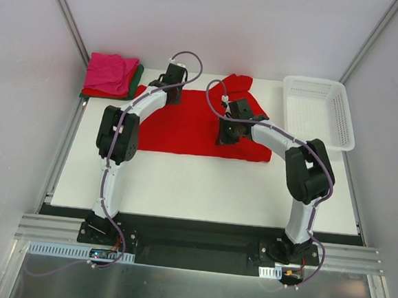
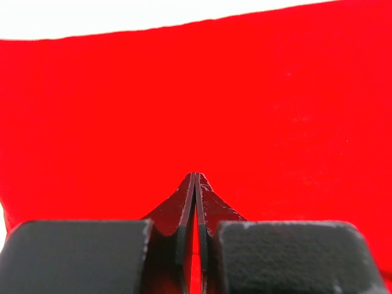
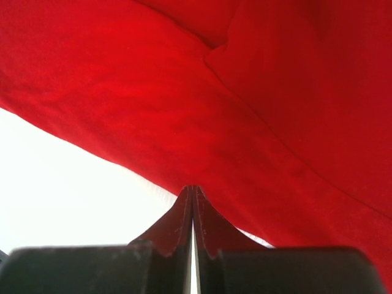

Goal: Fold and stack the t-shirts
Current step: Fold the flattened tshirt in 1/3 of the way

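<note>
- The large red t-shirt point(image 1: 186, 131) lay spread flat on the white table point(image 1: 203, 187), one sleeve reaching toward the far edge.
- The left gripper point(image 1: 173, 95) stood at the shirt's far left edge, fingers pressed together, tips a little above the table – whether any fabric was nipped could not be told.
- The right gripper point(image 1: 227, 135) was likewise closed, at the shirt's near right hem.
- A folded pink shirt point(image 1: 110, 73) sat on a dark green one point(image 1: 138, 74) at the far left corner; a white basket point(image 1: 313, 81) stood far right.

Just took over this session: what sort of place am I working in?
Probably a lab test cell: plain white walls, aluminium frame rails, and a white table with t-shirts and a basket laid out.
</note>
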Robot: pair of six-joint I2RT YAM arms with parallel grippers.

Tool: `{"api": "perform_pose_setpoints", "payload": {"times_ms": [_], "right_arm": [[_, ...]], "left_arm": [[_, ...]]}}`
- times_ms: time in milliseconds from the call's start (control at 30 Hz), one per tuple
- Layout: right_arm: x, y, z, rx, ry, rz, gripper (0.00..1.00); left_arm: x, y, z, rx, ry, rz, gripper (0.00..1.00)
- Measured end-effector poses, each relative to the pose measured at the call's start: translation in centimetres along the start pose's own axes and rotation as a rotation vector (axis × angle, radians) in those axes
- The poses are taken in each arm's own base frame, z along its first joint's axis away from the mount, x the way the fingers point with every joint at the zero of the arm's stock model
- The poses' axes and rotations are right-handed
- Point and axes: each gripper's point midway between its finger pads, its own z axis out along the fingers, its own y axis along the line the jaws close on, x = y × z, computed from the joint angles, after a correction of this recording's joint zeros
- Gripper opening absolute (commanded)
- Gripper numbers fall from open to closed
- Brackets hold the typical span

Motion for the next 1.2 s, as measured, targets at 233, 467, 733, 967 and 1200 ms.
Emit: {"api": "perform_pose_setpoints", "payload": {"times_ms": [233,467,733,967,1200], "right_arm": [[0.8,-0.5,0.8,0.013,0.033,0.005,0.01],[1.0,-0.6,0.8,0.020,0.054,0.006,0.01],[0.4,-0.6,1.4,0.022,0.059,0.000,0.01],[0.6,-1.0,2.3,0.033,0.082,-0.007,0.01],[1.1,-1.5,3.5,0.042,0.112,-0.011,0.01]], "left_arm": [[-1.2,-0.7,0.8,0.028,-0.021,0.015,0.00],[-1.1,-1.9,2.6,0.070,-0.013,0.036,0.02],[1.2,-2.4,3.3,0.108,0.062,0.088,0.02],[1.7,-2.1,3.1,0.107,0.083,0.129,0.02],[1.9,-2.0,3.1,0.106,0.098,0.148,0.04]]}}
